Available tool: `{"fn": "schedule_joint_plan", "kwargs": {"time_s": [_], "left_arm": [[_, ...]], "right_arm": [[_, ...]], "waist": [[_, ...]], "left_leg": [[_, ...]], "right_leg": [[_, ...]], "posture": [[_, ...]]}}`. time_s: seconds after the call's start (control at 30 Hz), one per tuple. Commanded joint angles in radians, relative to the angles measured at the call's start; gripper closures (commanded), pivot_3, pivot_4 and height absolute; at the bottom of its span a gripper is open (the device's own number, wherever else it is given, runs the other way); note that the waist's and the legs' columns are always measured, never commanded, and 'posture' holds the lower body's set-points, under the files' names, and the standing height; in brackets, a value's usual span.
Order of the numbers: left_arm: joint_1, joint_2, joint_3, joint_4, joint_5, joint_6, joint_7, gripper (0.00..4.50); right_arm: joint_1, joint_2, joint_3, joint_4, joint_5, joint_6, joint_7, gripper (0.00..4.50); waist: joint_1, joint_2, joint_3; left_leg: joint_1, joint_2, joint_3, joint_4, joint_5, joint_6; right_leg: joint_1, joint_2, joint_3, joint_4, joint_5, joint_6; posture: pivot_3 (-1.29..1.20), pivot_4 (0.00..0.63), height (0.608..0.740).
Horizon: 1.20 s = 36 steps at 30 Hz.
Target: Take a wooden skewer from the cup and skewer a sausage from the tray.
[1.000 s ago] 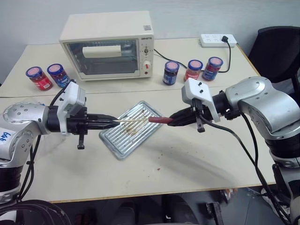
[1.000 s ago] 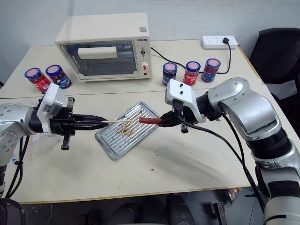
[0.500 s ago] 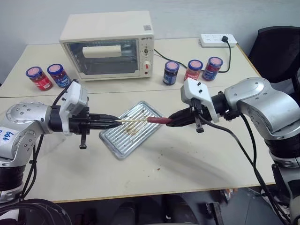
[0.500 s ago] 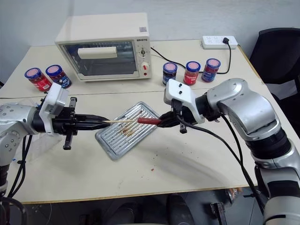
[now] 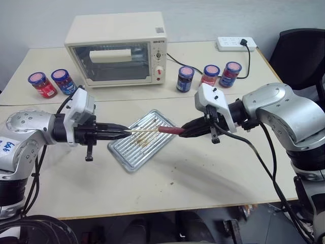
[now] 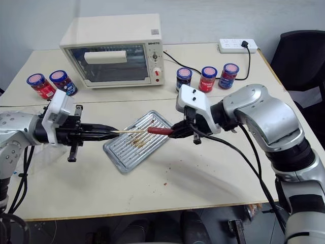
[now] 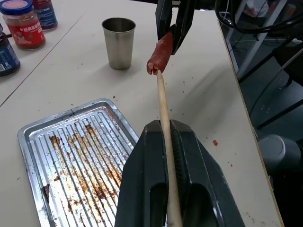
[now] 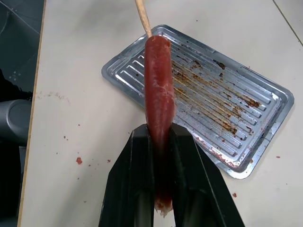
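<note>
My left gripper (image 5: 123,133) is shut on the base of the wooden skewer (image 5: 143,131), holding it level and pointing right. My right gripper (image 5: 186,131) is shut on the dark-red sausage (image 5: 169,129) and holds it level, facing the skewer. The skewer's tip (image 7: 158,73) touches the sausage's free end (image 7: 160,53). Both hang above the stained silver tray (image 5: 133,152) on the table. In the right wrist view the sausage (image 8: 159,94) sticks out from between the fingers, with the skewer (image 8: 142,16) at its far end. The steel cup (image 7: 118,42) stands on the table beyond the tray.
A cream toaster oven (image 5: 114,48) stands at the back. Two lidded jars (image 5: 52,83) sit to its left and three jars (image 5: 209,75) to its right. A power strip (image 5: 234,43) lies at the far right, and a black chair (image 5: 299,51) stands beside the table.
</note>
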Motion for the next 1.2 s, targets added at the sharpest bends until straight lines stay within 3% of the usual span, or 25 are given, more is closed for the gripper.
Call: {"fn": "schedule_joint_plan", "kwargs": {"time_s": [0.03,1.2], "left_arm": [[-0.023,0.003,0.009,-0.012,0.002,-0.013,-0.001,4.5],[-0.02,0.005,0.01,-0.014,0.002,-0.013,-0.001,4.5]], "right_arm": [[-0.028,-0.002,-0.032,-0.037,0.022,-0.008,0.001,4.35],[-0.041,0.008,-0.04,-0.003,0.044,0.009,-0.034,4.35]], "waist": [[0.0,0.0,0.0],[0.0,0.0,0.0]], "left_leg": [[0.0,0.0,0.0,0.0,0.0,0.0],[0.0,0.0,0.0,0.0,0.0,0.0]], "right_leg": [[0.0,0.0,0.0,0.0,0.0,0.0],[0.0,0.0,0.0,0.0,0.0,0.0]], "posture": [[0.0,0.15,0.74],[0.0,0.15,0.74]]}}
